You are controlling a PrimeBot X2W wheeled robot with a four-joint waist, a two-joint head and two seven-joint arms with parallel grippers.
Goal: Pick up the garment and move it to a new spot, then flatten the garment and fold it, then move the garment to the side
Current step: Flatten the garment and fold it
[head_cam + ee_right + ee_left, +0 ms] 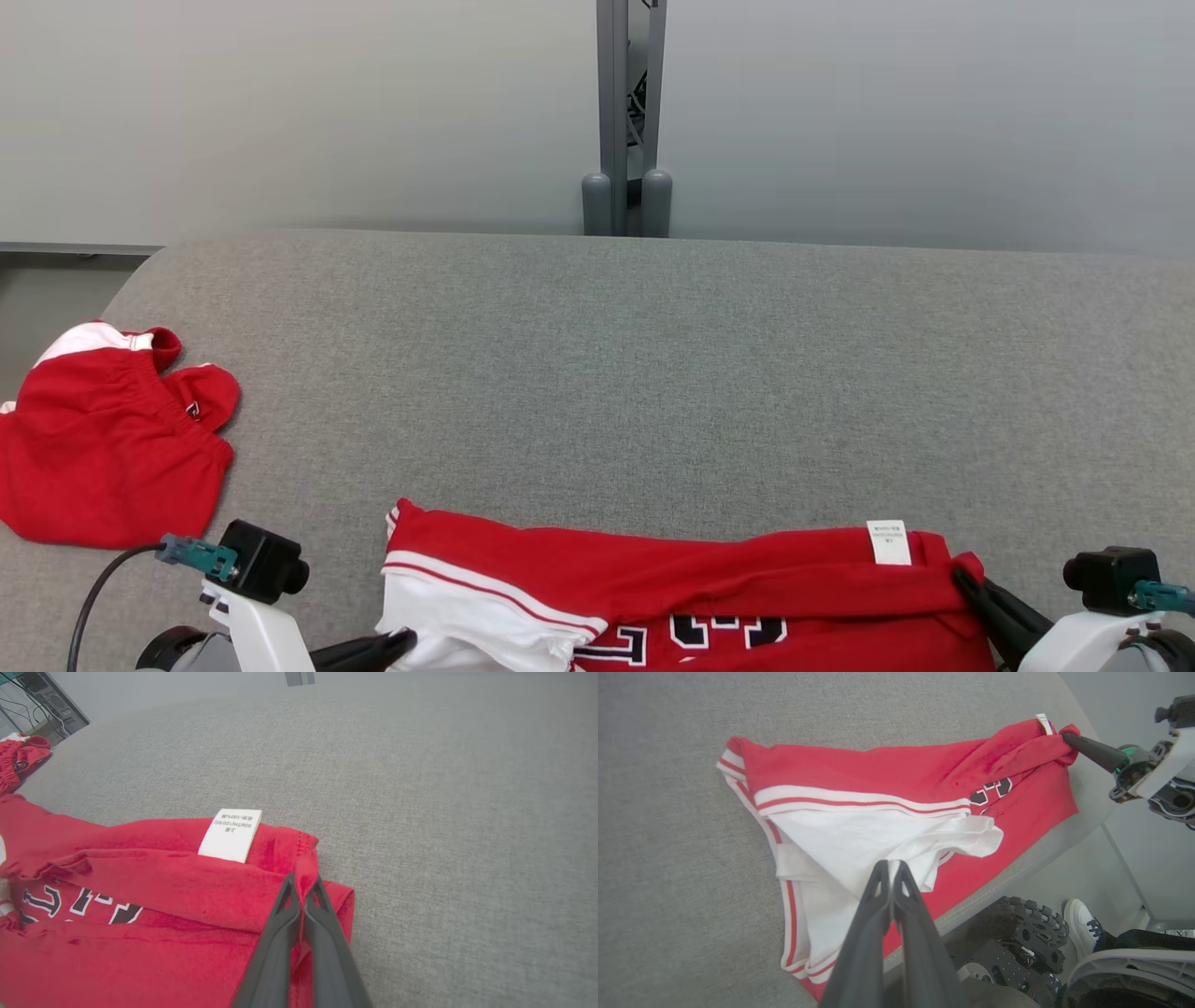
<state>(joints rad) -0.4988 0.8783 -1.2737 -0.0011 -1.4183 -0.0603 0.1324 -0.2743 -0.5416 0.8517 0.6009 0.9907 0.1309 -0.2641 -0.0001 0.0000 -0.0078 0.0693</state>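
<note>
Garment: A red garment (700,569) with a white sleeve and black-and-white lettering is pictured stretched along the near edge of the grey counter (653,373), its far side folded over in a loose band.
Left claw: The left claw (891,863) is seen clenched on the white sleeve fabric at the garment's left end, both dark fingers pressed together.
Right claw: The right claw (302,879) is clenched on a bunched red corner at the garment's right end, with a ridge of cloth pinched between the fingers.
Label: A white care label (230,835) is shown lying on the red cloth just beside the right claw; its print is too small to be read.
Second piece: Red shorts (103,448) with white trim are left crumpled at the counter's far left, well apart from the garment.
Background: A grey post (625,121) is seen behind the counter's far edge.
Floor: A knobbly black wheel (1031,924) and a person's white shoe (1080,919) are caught below the near edge.
</note>
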